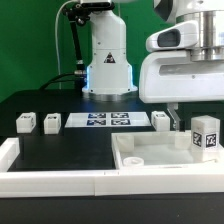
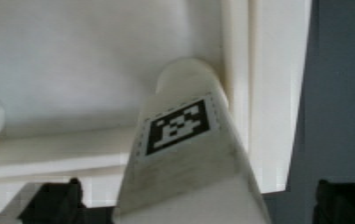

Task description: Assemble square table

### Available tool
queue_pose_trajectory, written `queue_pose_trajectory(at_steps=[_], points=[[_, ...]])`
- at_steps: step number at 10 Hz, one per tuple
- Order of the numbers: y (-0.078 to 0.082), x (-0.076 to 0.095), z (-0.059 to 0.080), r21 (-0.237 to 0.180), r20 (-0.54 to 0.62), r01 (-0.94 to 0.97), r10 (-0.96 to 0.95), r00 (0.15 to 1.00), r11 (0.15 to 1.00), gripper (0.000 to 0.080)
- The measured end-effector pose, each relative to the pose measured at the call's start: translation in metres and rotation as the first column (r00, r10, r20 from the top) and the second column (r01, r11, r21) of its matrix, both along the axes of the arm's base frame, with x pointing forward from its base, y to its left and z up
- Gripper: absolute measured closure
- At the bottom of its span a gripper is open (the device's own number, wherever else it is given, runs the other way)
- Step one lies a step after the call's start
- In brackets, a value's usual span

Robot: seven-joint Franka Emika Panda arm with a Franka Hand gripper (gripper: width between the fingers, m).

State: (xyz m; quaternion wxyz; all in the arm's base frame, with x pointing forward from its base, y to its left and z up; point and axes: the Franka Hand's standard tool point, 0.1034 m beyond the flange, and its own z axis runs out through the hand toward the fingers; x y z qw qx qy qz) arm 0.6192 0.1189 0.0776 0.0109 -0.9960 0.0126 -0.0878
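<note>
The square table panel (image 1: 150, 155) lies flat at the front of the exterior view's right, raised rim up. One white tagged leg (image 1: 205, 135) stands in its near right corner. My gripper (image 1: 190, 122) hangs over that leg. In the wrist view the leg (image 2: 188, 150) rises between my two dark fingertips (image 2: 58, 200), close to the panel's rim (image 2: 272, 60). A gap shows on each side of the leg, so my gripper (image 2: 200, 198) is open and grips nothing. Two more legs (image 1: 26, 122) (image 1: 51, 122) lie at the left, and a third (image 1: 160, 121) behind the panel.
The marker board (image 1: 100, 121) lies in front of the robot base (image 1: 108, 70). A long low white wall (image 1: 50, 182) edges the black surface along the front and left.
</note>
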Motion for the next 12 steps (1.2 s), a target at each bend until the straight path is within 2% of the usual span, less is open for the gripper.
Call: queue_pose_trajectory(at_steps=[1,3,6,8,12], points=[[0.0011,-0.0005,-0.0005,-0.024,0.000,-0.102,0.102,0.995,0.995,0.0150],[-0.0009,-0.0005,-0.0005,-0.045,-0.001,-0.212,0.212,0.977,0.976,0.0150],[-0.0017,-0.0004,-0.0007,-0.053,-0.003,-0.252,0.252,0.968,0.966,0.0165],[-0.0017,-0.0004,-0.0007,-0.053,-0.003,-0.252,0.252,0.968,0.966,0.0512],[-0.0021,-0.0004,-0.0009,-0.047,-0.002,-0.220,0.220,0.975,0.974,0.0509]])
